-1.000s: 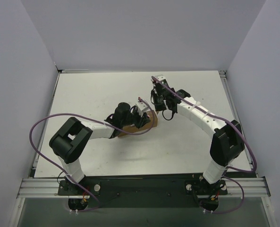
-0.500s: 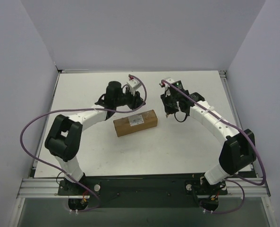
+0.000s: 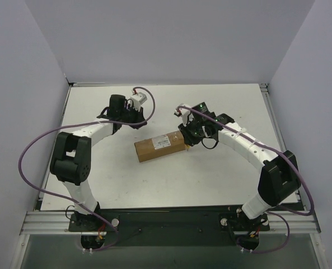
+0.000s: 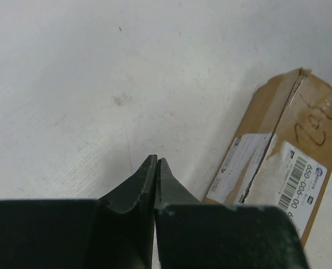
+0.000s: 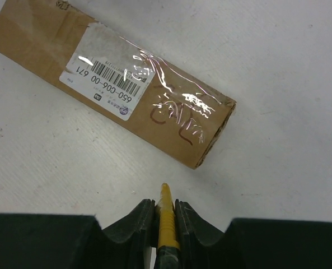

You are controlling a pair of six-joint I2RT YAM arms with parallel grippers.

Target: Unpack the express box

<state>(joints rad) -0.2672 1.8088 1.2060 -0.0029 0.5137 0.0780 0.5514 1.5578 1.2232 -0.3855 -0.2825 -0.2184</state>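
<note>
The express box [image 3: 160, 145], a brown carton with a white label, lies flat mid-table. It also shows in the left wrist view [image 4: 291, 151], with a jagged split along its taped seam, and in the right wrist view [image 5: 121, 92]. My right gripper [image 3: 187, 138] is at the box's right end. In its wrist view, the right gripper [image 5: 164, 203] is shut on the yellow-black utility knife [image 5: 166, 221], whose tip points at the box's end a short way off. My left gripper [image 3: 138, 122] is behind and left of the box. Its fingers [image 4: 146, 179] are shut on nothing.
The white table [image 3: 98, 179] has grey walls on three sides. A black rail [image 3: 166, 221] with the arm bases runs along the near edge. Purple cables [image 3: 28, 157] loop off both arms.
My left gripper has left the box and swung back and to the left. My right gripper has come in and down with the knife to the box's right end. The box stays put.
</note>
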